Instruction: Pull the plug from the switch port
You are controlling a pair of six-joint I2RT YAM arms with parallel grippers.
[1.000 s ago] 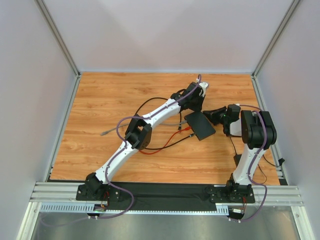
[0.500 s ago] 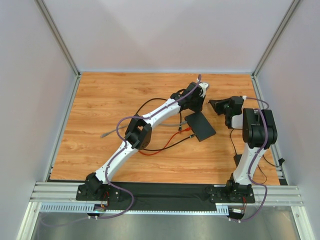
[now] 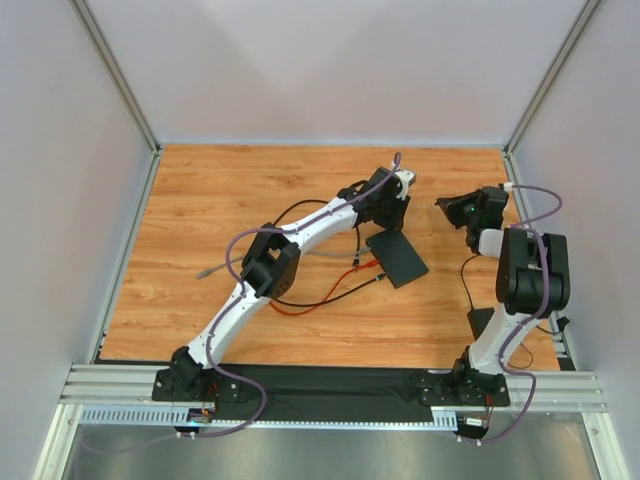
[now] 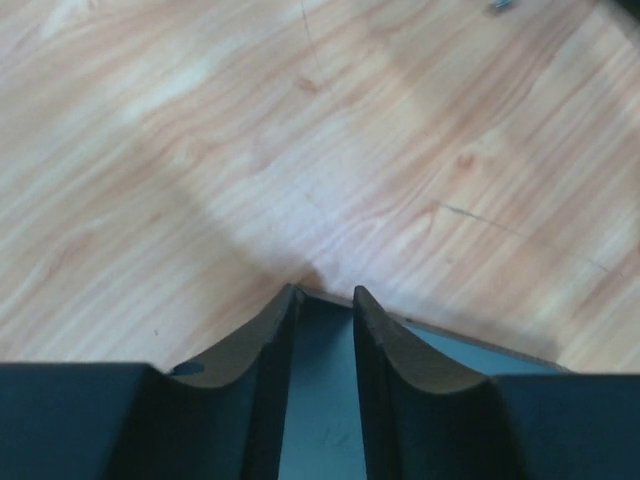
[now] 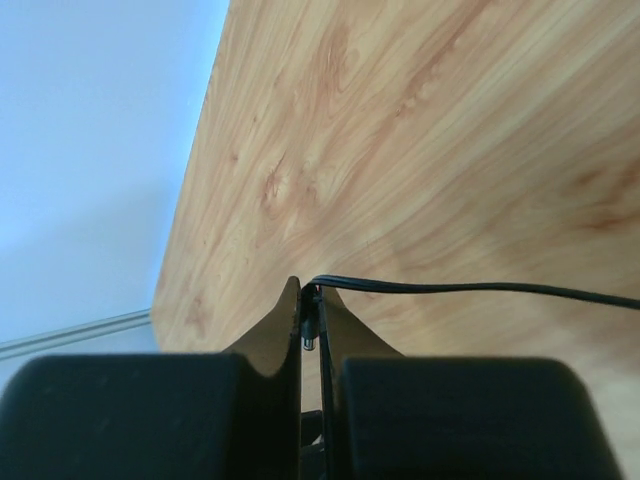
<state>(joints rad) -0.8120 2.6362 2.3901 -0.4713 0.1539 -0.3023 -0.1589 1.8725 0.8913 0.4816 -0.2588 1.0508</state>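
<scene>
The switch (image 3: 399,258) is a flat black box lying on the wooden table (image 3: 200,200). My left gripper (image 3: 386,229) stands over its far edge. In the left wrist view its jaws (image 4: 322,295) are a little apart, and the switch's dark top (image 4: 320,400) shows in the gap beneath them. My right gripper (image 3: 446,205) is lifted off to the right of the switch, apart from it. It is shut (image 5: 309,291) on the small barrel plug (image 5: 308,328), and the thin black cord (image 5: 480,287) trails away to the right.
Red and black leads (image 3: 330,290) and a grey cable (image 3: 215,268) lie left of the switch, under my left arm. A small black brick (image 3: 484,320) on a cord sits by the right arm's base. Walls enclose the table on three sides.
My right gripper has drawn back from the switch's right edge, up and to the right, with the plug in it. The left jaws have widened slightly over the switch.
</scene>
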